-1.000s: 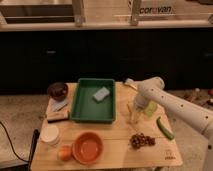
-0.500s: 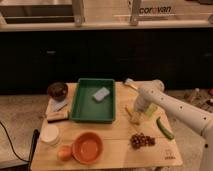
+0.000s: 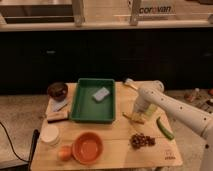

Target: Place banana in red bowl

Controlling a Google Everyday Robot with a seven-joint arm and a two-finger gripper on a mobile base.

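The banana [image 3: 133, 118] is a small pale-yellow stick lying on the wooden table [image 3: 115, 155], just right of the green tray. My gripper [image 3: 138, 112] is right over it, at the end of the white arm [image 3: 170, 107] that reaches in from the right; the gripper hides part of the banana. The red bowl [image 3: 88, 148] stands empty at the front of the table, left of centre, well apart from the gripper.
A green tray [image 3: 80, 107] holding a pale block [image 3: 100, 94] stands mid-table. A dark-brown bowl [image 3: 57, 91], a white cup [image 3: 50, 135] and an orange ball [image 3: 64, 152] are on the left. Dark grapes [image 3: 142, 140] and a green pod [image 3: 164, 128] lie front right.
The gripper has come down a little and shifted slightly left onto the banana's spot. The banana has turned and now lies more sideways; the bowl and other things have not moved.
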